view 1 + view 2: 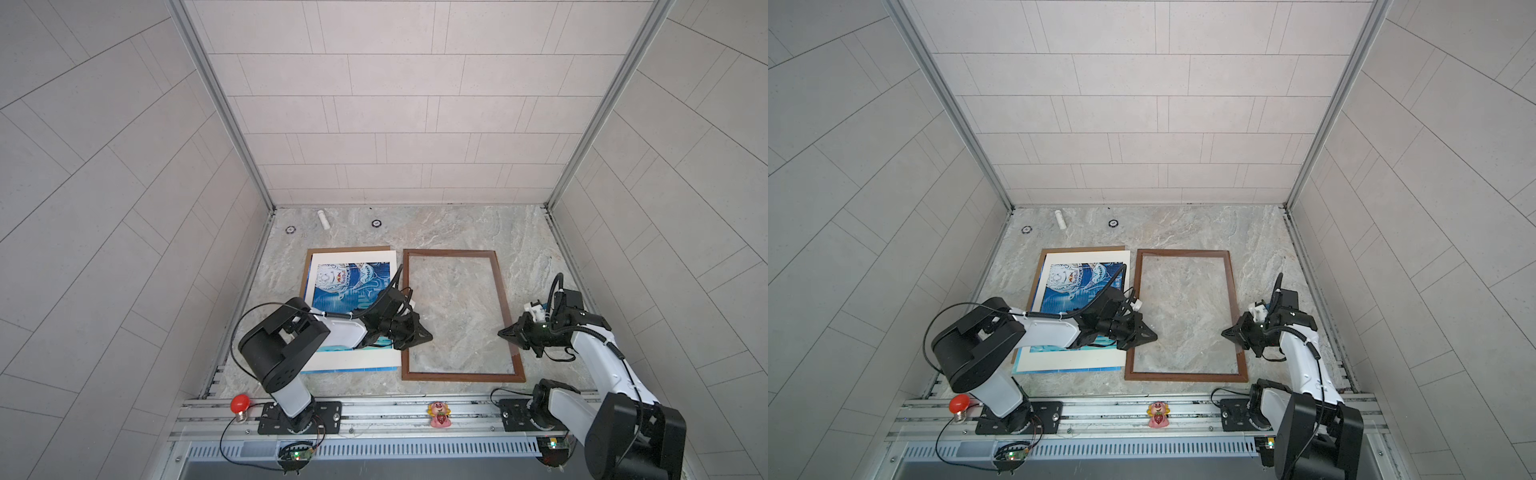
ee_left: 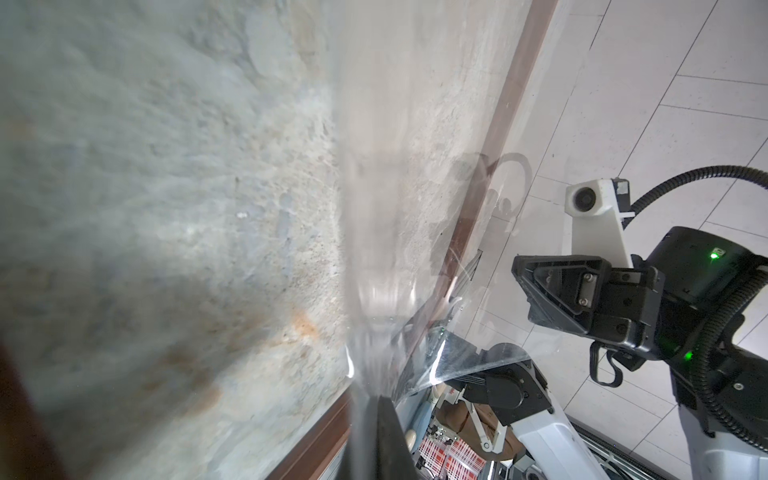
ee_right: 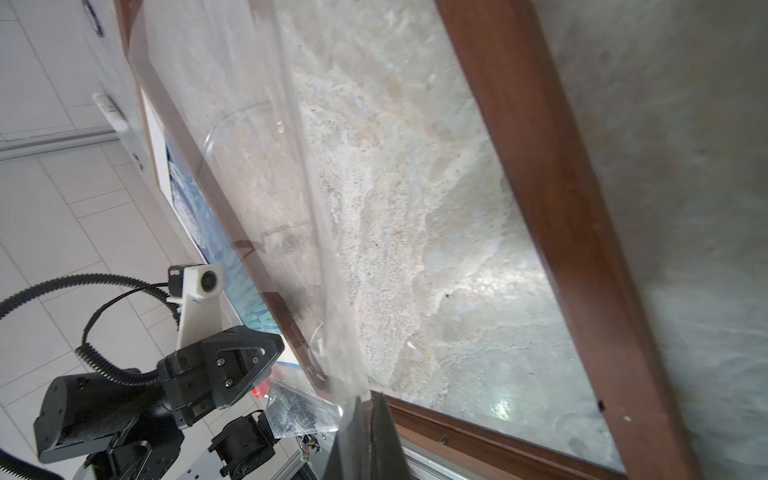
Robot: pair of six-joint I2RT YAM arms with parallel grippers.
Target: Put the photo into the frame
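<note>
The photo (image 1: 353, 286) (image 1: 1084, 286) lies face up on the left of the table, on a brown backing board (image 1: 308, 270), partly hidden under my left arm. To its right lies the dark-brown frame (image 1: 461, 377) (image 1: 1183, 377), flat on the marble. A clear pane (image 2: 374, 208) (image 3: 307, 208) is held a little above the frame's opening. My left gripper (image 1: 430, 336) (image 2: 376, 401) is shut on its left edge, and my right gripper (image 1: 500, 332) (image 3: 368, 401) is shut on its right edge. The two grippers face each other across the frame.
A white tube (image 1: 323, 219) and two small black rings (image 1: 289, 229) (image 1: 376, 223) lie near the back wall. On the front rail (image 1: 374, 409) stand a red bulb (image 1: 240, 404) and a pink toy (image 1: 439, 413). Tiled walls close in three sides.
</note>
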